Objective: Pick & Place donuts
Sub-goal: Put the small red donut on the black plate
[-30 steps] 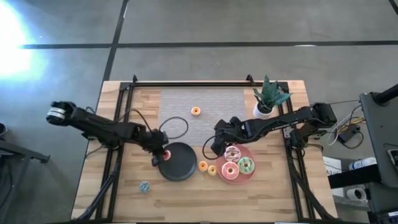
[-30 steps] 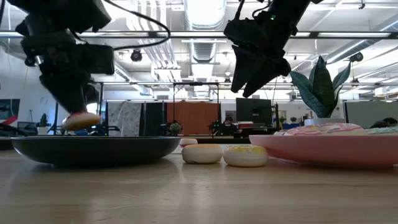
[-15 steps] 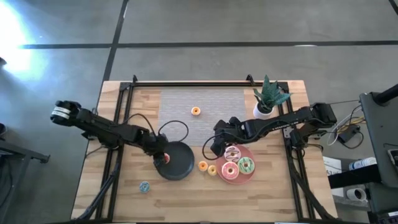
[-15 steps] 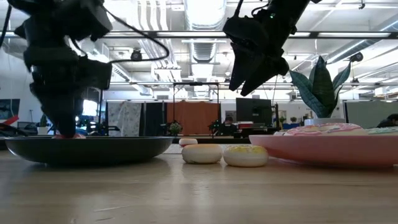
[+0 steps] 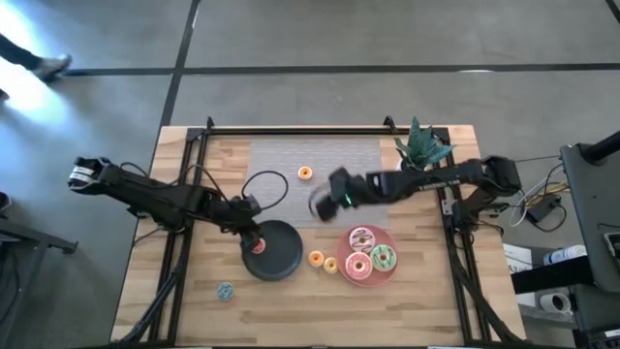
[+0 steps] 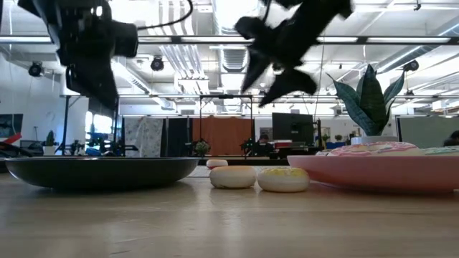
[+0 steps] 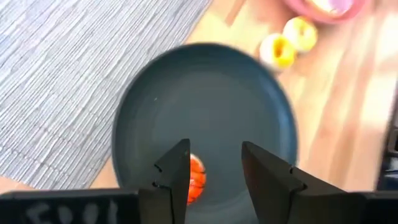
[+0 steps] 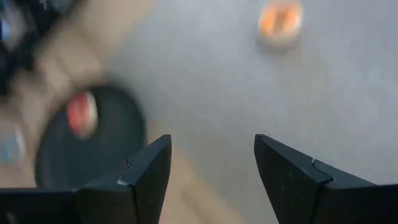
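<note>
Hovering wide open, left claw [image 7: 214, 180] holds nothing above red donut [image 7: 196, 177].

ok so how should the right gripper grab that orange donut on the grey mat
Come straight down on the orange donut: it lies flat and alone on the grey mat. Pinch across its outer rim; the ring looks too small for a finger in the hole. The open right gripper is close.

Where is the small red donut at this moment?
In the high view the red donut lies on the black plate, near its left rim, just below the left gripper; the left wrist view shows it beside an open finger.
</note>
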Motion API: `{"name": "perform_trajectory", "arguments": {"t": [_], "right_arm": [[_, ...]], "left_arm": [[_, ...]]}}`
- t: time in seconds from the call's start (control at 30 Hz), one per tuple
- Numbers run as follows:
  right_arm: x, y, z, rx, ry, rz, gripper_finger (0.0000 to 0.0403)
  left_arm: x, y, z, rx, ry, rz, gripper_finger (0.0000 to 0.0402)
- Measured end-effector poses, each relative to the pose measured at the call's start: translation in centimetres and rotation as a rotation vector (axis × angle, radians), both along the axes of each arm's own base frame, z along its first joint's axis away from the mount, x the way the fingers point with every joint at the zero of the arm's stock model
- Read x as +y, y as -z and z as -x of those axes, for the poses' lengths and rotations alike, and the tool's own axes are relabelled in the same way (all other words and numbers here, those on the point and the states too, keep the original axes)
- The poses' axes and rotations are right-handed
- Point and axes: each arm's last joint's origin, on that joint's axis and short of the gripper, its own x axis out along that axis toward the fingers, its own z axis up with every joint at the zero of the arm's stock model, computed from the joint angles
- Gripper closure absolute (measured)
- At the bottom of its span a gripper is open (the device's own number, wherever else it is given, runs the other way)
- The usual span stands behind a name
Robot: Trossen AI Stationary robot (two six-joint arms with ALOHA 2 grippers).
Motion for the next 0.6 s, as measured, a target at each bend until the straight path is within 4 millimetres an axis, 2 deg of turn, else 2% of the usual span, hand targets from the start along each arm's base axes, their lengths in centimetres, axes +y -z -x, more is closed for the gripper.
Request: {"name": "perform_trajectory", "arguments": {"t": [0.1, 0.17, 0.23, 0.37, 0.47, 0.6], "right_arm": [[-2.9, 0.1, -1.1, -0.035, 0.003, -0.001, 0.0182], [-4.1, 0.3, -1.9, -0.028, -0.048, 0.005, 0.0181], [-4.7, 1.0, -2.8, 0.017, -0.143, 0.051, 0.0181], [-5.3, 2.0, -4.9, 0.167, -0.373, 0.276, 0.0182], [-6.2, 2.1, -6.2, 0.268, -0.437, 0.372, 0.0182], [-8.3, 2.8, -7.9, 0.382, -0.516, 0.414, 0.0182]], "left_arm": [[0.1, -1.0, 0.2, -0.016, -0.016, -0.016, 0.0283], [0.3, -1.5, 0.6, -0.006, -0.034, -0.042, 0.0283], [0.5, -1.8, 1.3, 0.030, -0.063, -0.075, 0.0283], [1.1, -2.0, 3.2, 0.111, -0.160, -0.122, 0.0283], [1.4, -2.2, 4.5, 0.136, -0.218, -0.121, 0.0283], [1.7, -2.3, 5.5, 0.109, -0.273, -0.114, 0.0283]]}}
